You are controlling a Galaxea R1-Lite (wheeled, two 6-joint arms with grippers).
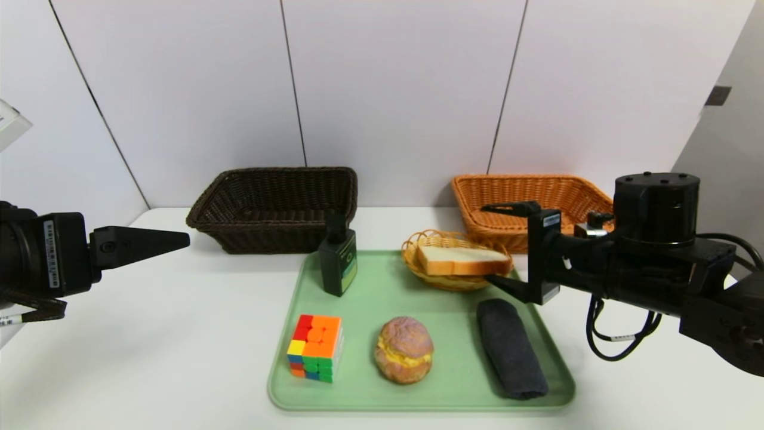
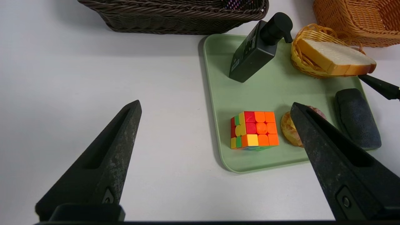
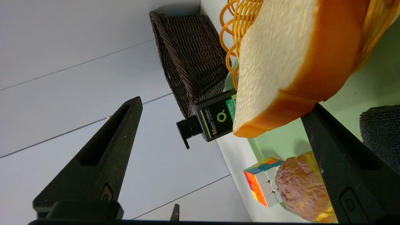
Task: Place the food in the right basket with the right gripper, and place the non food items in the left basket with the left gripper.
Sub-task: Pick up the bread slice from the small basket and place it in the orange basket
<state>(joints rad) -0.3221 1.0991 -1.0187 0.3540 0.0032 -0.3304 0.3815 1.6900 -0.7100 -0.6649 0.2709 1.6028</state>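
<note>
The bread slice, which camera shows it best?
Right wrist view: the bread slice is large in the frame, crumb and crust plain. Head view shows it small in the yellow basket; left wrist view shows it at an angle.

White tabletop [image 1: 179, 334], pale wall panels [image 1: 394, 89] w/ dark seams, even indoor light

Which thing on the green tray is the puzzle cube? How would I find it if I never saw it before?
Look at the green tray in the middle of the white table. Go to its front corner on the robot's left, beside the round brown bun. The puzzle cube is the small boxy thing there, and it alone is covered in bright squares of orange, red, yellow, green and blue.
</note>
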